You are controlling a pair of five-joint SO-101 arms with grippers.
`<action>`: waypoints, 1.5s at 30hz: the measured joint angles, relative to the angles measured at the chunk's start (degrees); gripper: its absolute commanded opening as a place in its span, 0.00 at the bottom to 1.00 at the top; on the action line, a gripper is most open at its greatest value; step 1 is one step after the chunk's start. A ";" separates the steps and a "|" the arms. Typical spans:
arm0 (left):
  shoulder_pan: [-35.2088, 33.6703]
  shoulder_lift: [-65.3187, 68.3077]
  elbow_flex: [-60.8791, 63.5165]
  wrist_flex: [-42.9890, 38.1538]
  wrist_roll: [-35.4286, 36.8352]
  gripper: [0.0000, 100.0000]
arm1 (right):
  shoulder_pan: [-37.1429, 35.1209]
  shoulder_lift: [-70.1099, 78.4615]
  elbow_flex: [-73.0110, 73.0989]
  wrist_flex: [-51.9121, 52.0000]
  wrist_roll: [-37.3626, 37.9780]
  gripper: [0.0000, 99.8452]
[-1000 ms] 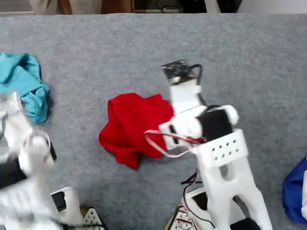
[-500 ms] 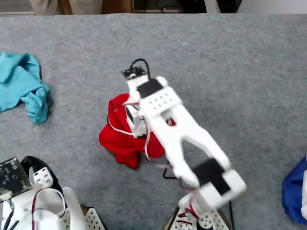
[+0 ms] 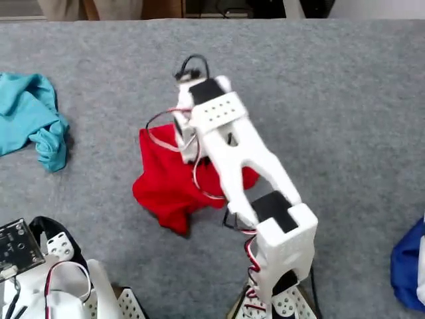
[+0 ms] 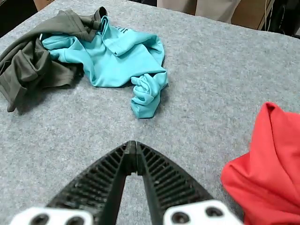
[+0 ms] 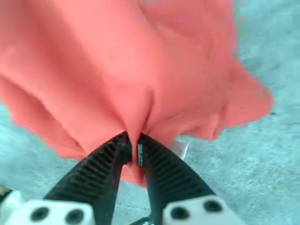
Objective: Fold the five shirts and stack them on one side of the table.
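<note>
The crumpled red fabric shirt [image 3: 163, 186] lies bunched near the middle of the grey felt-covered tabletop [image 3: 332, 100]. The right end effector [image 5: 132, 140] is clamped on a fold of it, black ribbed fingers pressed together with cloth between them. The left end effector [image 4: 136, 147] is closed on nothing, above bare felt. A rumpled teal shirt [image 4: 117, 56] touches a heaped olive-grey shirt [image 4: 33, 65] at the tabletop's left side. A blue cloth [image 3: 408, 266] sits at the right edge.
</note>
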 measured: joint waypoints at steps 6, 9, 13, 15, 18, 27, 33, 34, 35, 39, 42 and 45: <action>0.00 0.00 0.00 0.00 0.00 0.02 | 0.09 -9.93 -15.21 0.44 0.00 0.01; 0.00 0.00 0.00 0.00 0.00 0.02 | 0.09 -14.51 -23.38 -1.58 0.00 0.01; 0.00 0.00 0.00 0.00 0.00 0.02 | 0.09 -18.81 -34.29 -5.98 0.00 0.01; 0.00 0.00 0.00 0.00 0.00 0.02 | 0.09 -20.13 -39.21 -8.88 0.00 0.01; 0.00 0.00 0.00 0.00 0.00 0.02 | 0.09 -21.19 -44.84 -13.45 0.00 0.01; 0.00 0.00 0.00 0.00 0.00 0.02 | 0.62 -21.19 -44.40 -12.22 0.00 0.01; 0.00 0.00 0.00 0.00 0.00 0.02 | 10.29 -21.80 -36.48 0.88 1.67 0.01; 0.00 0.00 0.00 0.00 0.00 0.02 | 12.84 -22.68 -34.20 1.05 3.08 0.01; 0.00 0.00 0.00 0.00 0.00 0.02 | 15.38 -23.65 -31.82 1.14 4.66 0.01; 0.00 0.00 0.00 0.00 0.00 0.02 | 23.65 -30.51 -19.87 1.41 11.52 0.01; 0.00 0.00 0.00 0.00 0.00 0.02 | 28.75 -35.96 -7.91 1.41 18.90 0.09; 0.00 0.00 0.00 0.00 0.00 0.02 | 32.62 -41.49 5.54 1.41 25.67 0.24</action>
